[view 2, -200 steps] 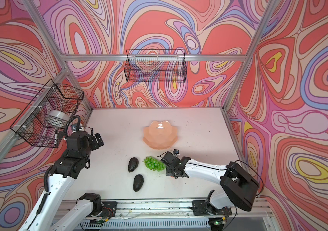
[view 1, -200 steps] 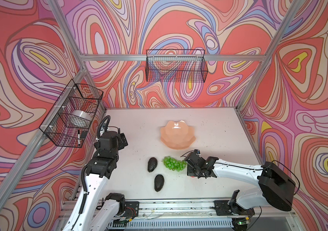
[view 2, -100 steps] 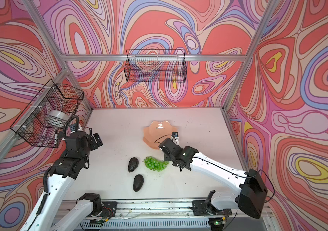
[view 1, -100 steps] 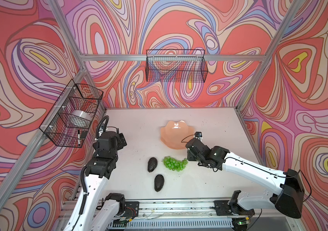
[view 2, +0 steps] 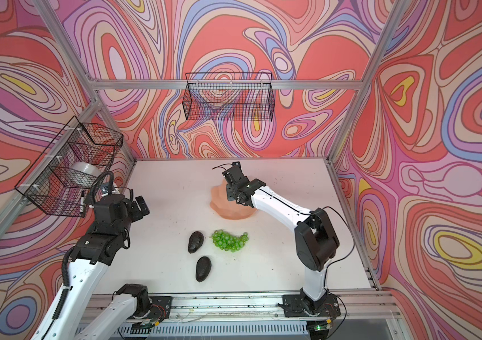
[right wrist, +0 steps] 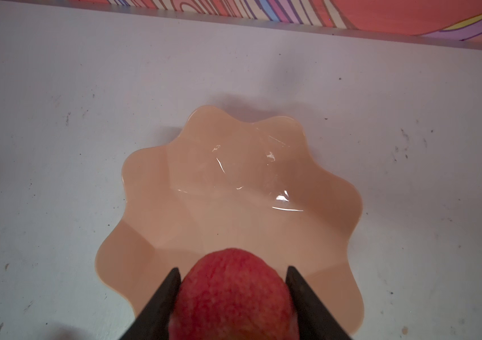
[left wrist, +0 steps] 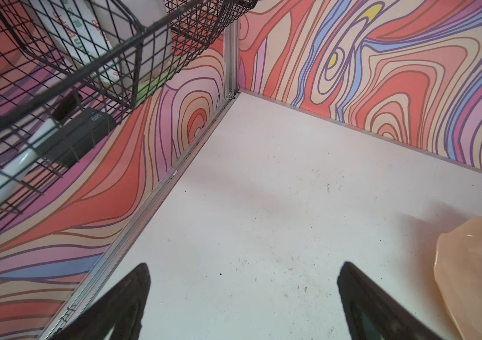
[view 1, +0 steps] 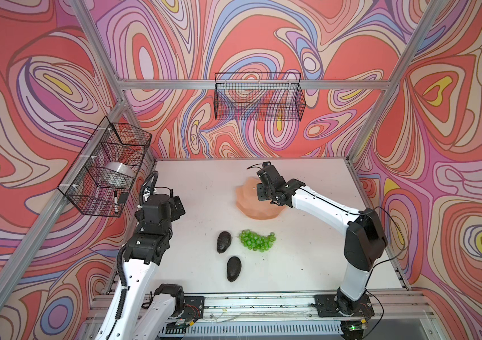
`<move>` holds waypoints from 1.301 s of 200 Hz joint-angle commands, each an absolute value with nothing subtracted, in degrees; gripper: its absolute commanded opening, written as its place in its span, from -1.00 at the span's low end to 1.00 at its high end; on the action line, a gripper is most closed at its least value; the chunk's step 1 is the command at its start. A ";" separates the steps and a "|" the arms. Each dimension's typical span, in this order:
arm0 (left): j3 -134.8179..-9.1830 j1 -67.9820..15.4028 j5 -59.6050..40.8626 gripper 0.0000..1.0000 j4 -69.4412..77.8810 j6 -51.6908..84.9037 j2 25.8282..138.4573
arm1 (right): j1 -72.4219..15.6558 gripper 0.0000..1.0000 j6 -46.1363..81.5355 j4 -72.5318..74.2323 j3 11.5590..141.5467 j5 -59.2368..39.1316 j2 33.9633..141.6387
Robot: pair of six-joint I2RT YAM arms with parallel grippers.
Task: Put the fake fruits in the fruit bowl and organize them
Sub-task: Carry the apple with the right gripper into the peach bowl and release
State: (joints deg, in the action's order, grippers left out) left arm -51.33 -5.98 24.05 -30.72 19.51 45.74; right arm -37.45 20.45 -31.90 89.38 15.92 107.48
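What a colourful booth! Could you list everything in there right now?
fruit bowl: one, peach-orange, mid-table, empty.
red fruit: one, red, gripped above the bowl.
avocados: two, dark brown, table front.
grapes: one bunch, green, right of the avocados.
wire baskets: two, black, back wall and left wall.
tape roll: one, whitish, left-wall basket.
marker: one, white, same basket.
table: one, white.
left gripper: one, black, open, empty, left side.
right gripper: one, black, shut on the red fruit.

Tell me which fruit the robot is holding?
The small red fruit, pinched in the right end effector above the fruit bowl. Both avocados and the grapes lie on the table.
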 commanded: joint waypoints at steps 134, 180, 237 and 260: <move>-52.11 -5.27 23.74 1.00 -32.48 19.16 46.19 | -34.96 -0.05 18.87 -28.17 93.70 11.34 125.20; -52.21 -5.27 23.64 1.00 -32.70 19.20 46.32 | -34.28 0.32 19.31 -27.74 93.45 10.30 124.82; -55.74 -5.27 14.37 1.00 -43.11 24.45 47.56 | -33.31 0.77 21.74 -23.86 90.60 9.07 116.22; -56.09 -5.27 2.52 0.93 -49.46 27.03 48.72 | -33.32 0.87 23.13 -20.27 86.51 10.50 109.39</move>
State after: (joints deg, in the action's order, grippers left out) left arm -54.65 -5.61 15.40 -39.11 22.85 47.72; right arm -33.54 20.93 -25.52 89.60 9.37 118.76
